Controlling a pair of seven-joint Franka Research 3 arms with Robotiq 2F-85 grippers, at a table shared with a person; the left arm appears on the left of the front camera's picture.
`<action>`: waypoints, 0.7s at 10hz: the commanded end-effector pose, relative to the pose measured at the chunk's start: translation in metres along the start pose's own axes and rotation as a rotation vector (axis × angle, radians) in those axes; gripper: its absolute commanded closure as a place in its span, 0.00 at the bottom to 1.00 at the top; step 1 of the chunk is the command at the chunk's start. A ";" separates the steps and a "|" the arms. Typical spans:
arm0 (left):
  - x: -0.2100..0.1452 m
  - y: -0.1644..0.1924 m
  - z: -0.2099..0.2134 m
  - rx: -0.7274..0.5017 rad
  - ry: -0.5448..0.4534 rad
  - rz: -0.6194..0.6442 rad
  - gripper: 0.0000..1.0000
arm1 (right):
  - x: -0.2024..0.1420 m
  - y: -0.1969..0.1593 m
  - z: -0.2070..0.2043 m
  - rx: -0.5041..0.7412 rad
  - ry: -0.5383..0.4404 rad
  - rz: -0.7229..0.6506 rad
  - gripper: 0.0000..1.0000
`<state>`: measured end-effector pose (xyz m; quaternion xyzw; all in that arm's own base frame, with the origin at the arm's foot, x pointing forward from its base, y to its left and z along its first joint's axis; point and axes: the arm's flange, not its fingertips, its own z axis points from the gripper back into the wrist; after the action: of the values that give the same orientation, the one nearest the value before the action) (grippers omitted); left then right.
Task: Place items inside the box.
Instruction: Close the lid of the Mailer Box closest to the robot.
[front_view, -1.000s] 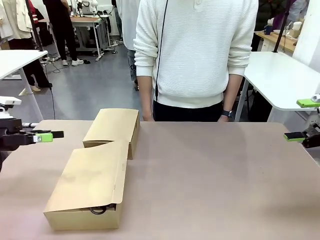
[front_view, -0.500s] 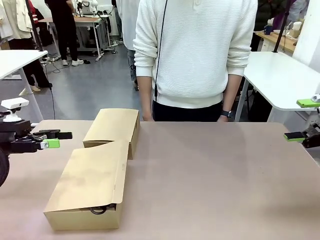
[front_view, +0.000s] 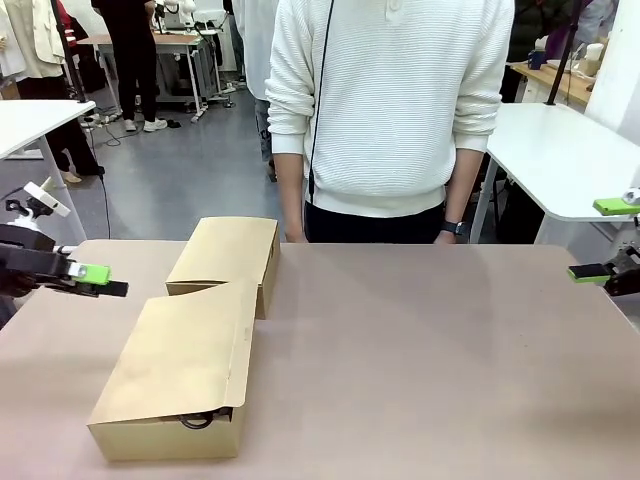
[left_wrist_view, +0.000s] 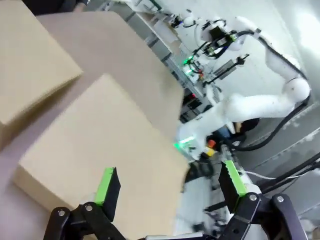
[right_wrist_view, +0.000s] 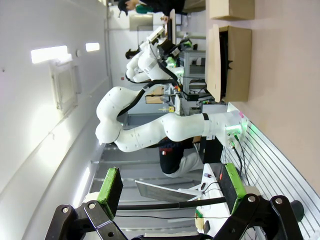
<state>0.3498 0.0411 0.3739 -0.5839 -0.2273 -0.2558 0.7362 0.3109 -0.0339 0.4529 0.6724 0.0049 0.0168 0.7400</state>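
box (front_view: 185, 365): plain tan cardboard, flat lid down, black bit poking out the near end
table (front_view: 430, 370): matte brownish top
left gripper (left_wrist_view: 170, 187): spread, nothing held, beside the box
right gripper (right_wrist_view: 170, 190): spread too, nothing held

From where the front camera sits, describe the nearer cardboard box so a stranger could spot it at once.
Start at the brown table and look to its left half, where two tan cardboard pieces lie end to end. The nearer box is the longer one, closest to the camera. Unlike the far box, its front end gapes slightly, showing something dark inside.
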 end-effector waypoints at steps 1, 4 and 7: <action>-0.006 -0.038 0.015 -0.097 -0.107 0.152 0.00 | -0.001 0.004 0.000 0.000 0.002 -0.017 0.00; 0.006 -0.025 0.021 -0.089 -0.099 0.153 0.00 | -0.001 0.004 0.000 0.000 0.002 -0.017 0.00; 0.006 -0.025 0.021 -0.089 -0.099 0.153 0.00 | -0.001 0.004 0.000 0.000 0.002 -0.017 0.00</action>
<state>0.3387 0.0556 0.4013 -0.6512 -0.2038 -0.1674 0.7117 0.3109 -0.0340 0.4530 0.6724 0.0047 0.0168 0.7400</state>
